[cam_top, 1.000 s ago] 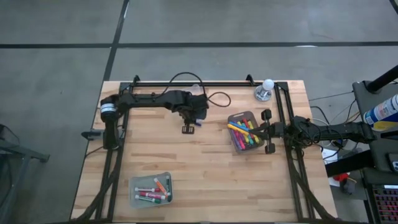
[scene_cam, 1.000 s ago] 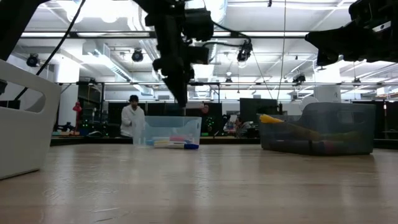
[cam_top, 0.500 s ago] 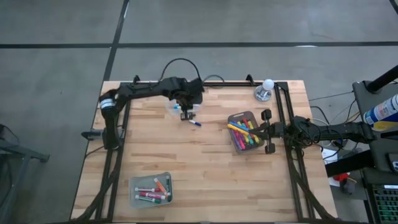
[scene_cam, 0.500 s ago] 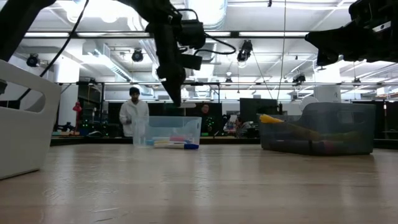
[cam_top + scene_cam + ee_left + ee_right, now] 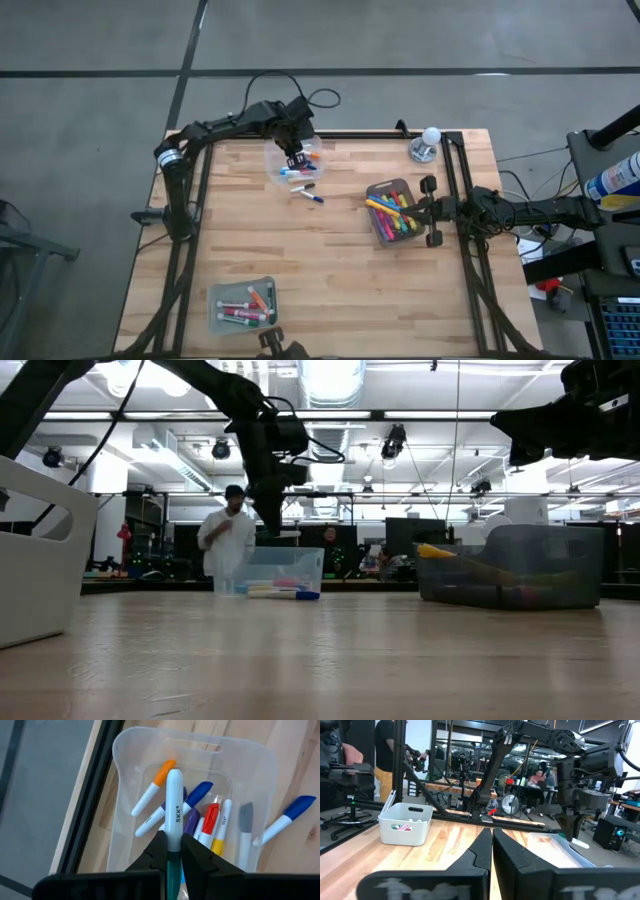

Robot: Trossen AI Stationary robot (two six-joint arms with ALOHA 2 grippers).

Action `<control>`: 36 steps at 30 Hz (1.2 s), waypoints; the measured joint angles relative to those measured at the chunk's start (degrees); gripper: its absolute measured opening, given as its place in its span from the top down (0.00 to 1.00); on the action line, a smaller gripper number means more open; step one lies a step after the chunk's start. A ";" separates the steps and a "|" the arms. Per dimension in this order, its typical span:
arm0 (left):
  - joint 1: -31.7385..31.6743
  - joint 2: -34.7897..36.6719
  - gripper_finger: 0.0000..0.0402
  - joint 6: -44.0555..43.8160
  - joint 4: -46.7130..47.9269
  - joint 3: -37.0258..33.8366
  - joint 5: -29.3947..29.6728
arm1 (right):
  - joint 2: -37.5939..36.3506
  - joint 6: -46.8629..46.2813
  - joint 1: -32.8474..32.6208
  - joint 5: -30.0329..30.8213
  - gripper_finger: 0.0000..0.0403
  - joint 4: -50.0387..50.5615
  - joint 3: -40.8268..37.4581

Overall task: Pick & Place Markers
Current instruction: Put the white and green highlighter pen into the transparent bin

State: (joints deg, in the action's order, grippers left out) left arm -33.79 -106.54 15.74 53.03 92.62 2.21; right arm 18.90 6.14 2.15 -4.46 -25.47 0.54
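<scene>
While several markers [image 5: 392, 212] remain in the grey bin [image 5: 372, 190], a teal-capped marker [image 5: 174, 795] is clamped by the left gripper [image 5: 171, 851] above the clear bin [image 5: 125, 750]; the right gripper [image 5: 491, 845] waits closed

- We see even, bright light overhead on the table [image 5: 330, 260], with soft, faint shadows.
- Ceiling lamps [image 5: 330, 375] glare in our low view.
- Close foreground blurs in both wrist views.

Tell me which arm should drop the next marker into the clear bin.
Left. Its tool is shut on a white marker right above the clear bin. The right tool is shut, empty, and off beside the grey bin.
</scene>
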 joint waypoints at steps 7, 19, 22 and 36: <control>0.25 -0.33 0.93 -1.08 -0.08 -0.39 -0.39 | 0.00 -0.09 -0.02 -0.01 0.98 0.00 0.00; -0.06 -0.87 0.90 -0.23 -2.93 -8.54 -3.18 | 0.00 -0.11 -0.01 0.01 0.98 0.00 0.00; -0.39 -0.87 0.90 -0.19 -4.09 -9.81 -3.21 | 0.00 0.01 0.00 0.01 0.98 0.00 0.00; -0.40 -0.90 0.88 -3.71 -7.14 -10.43 1.80 | 0.00 -0.08 -0.02 0.01 0.98 0.00 0.00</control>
State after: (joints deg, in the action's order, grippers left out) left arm -34.20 -107.44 12.03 45.89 82.19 4.01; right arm 18.90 6.06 2.13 -4.45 -25.47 0.54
